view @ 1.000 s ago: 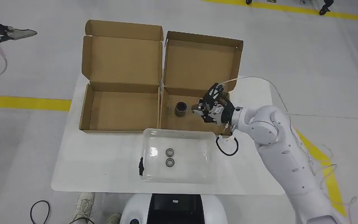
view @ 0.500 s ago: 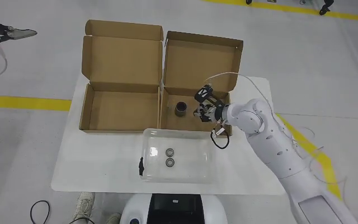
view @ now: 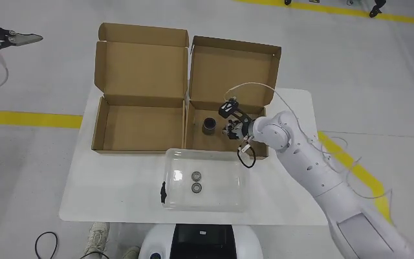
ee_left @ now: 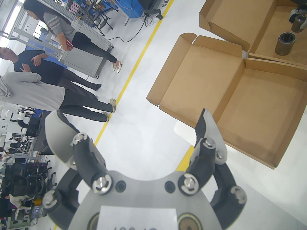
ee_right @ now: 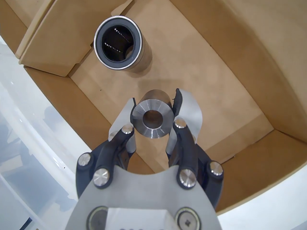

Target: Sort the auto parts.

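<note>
— What does your right hand hold?
— My right gripper (ee_right: 155, 98) pinches a short silver metal sleeve with a round bore (ee_right: 152, 120), inside the right-hand brown cardboard box (ee_right: 215, 96). It is near a dark upright cylindrical bearing (ee_right: 118, 43). I cannot tell whether the sleeve touches the floor.
— And the left?
— My left gripper (ee_left: 129, 118) is spread wide, well apart from the left-hand brown cardboard box (ee_left: 259, 111). Two small metal rings (view: 198, 175) lie in the clear plastic tray (view: 169, 178).
</note>
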Motion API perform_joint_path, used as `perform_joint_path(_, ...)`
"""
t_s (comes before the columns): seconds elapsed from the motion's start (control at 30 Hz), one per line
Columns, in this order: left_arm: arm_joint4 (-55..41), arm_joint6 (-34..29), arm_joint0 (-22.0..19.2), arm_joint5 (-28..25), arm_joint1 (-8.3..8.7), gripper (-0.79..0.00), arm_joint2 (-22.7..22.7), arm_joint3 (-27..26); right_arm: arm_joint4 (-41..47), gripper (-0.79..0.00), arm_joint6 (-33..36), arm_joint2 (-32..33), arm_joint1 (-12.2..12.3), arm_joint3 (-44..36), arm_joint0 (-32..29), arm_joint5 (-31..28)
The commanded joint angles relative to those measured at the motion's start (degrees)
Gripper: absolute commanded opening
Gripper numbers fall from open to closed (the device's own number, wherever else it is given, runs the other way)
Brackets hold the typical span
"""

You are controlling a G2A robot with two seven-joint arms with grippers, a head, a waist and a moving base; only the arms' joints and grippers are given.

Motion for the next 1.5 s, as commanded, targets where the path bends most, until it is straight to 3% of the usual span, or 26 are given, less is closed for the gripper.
perform_joint_path(0.0,0.0,0.0,0.0,0.0,0.00,0.000,0.0,0.0,-0.8,-0.785,0.1,-0.8,-0.3,0.7,0.4,0.3)
perform_joint_path(0.13,0.0,0.0,0.0,0.0,0.00,0.000,0.0,0.0,-1.7,-0.748,-0.6,-1.9,-0.8,2.2,0.8,0.4)
perform_joint_path(0.27,0.0,0.0,0.0,0.0,0.00,0.000,0.0,0.0,-1.7,-0.508,-1.4,-2.5,-1.3,3.1,1.1,0.1)
perform_joint_path(0.37,0.0,0.0,0.0,0.0,0.00,0.000,0.0,0.0,-2.0,-0.215,-2.0,-2.6,-1.5,3.2,1.3,0.1)
perform_joint_path(0.4,0.0,0.0,0.0,0.0,0.00,0.000,0.0,0.0,-2.4,-0.175,-2.2,-2.7,-1.6,3.1,1.4,0.2)
perform_joint_path(0.63,0.0,0.0,0.0,0.0,0.00,0.000,0.0,0.0,-3.8,-0.099,-2.4,-1.3,-1.1,0.1,0.6,0.3)
perform_joint_path(0.83,0.0,0.0,0.0,0.0,0.00,0.000,0.0,0.0,-4.1,-0.062,-3.7,3.3,0.6,-7.8,-2.9,-1.2)
perform_joint_path(1.0,0.0,0.0,0.0,0.0,0.00,0.000,0.0,0.0,-3.9,-0.043,-5.8,8.5,2.5,-17.9,-8.1,-6.3)
perform_joint_path(1.03,0.0,0.0,0.0,0.0,0.00,0.000,0.0,0.0,-3.2,0.000,-5.7,9.4,2.9,-19.7,-9.4,-7.3)
perform_joint_path(1.23,0.0,0.0,0.0,0.0,0.00,0.000,0.0,0.0,0.0,0.000,-6.4,13.2,4.5,-30.3,-16.4,-13.2)
perform_joint_path(1.47,0.0,0.0,0.0,0.0,0.00,0.000,0.0,0.0,-2.6,0.000,-11.1,14.0,5.3,-35.4,-21.1,-17.1)
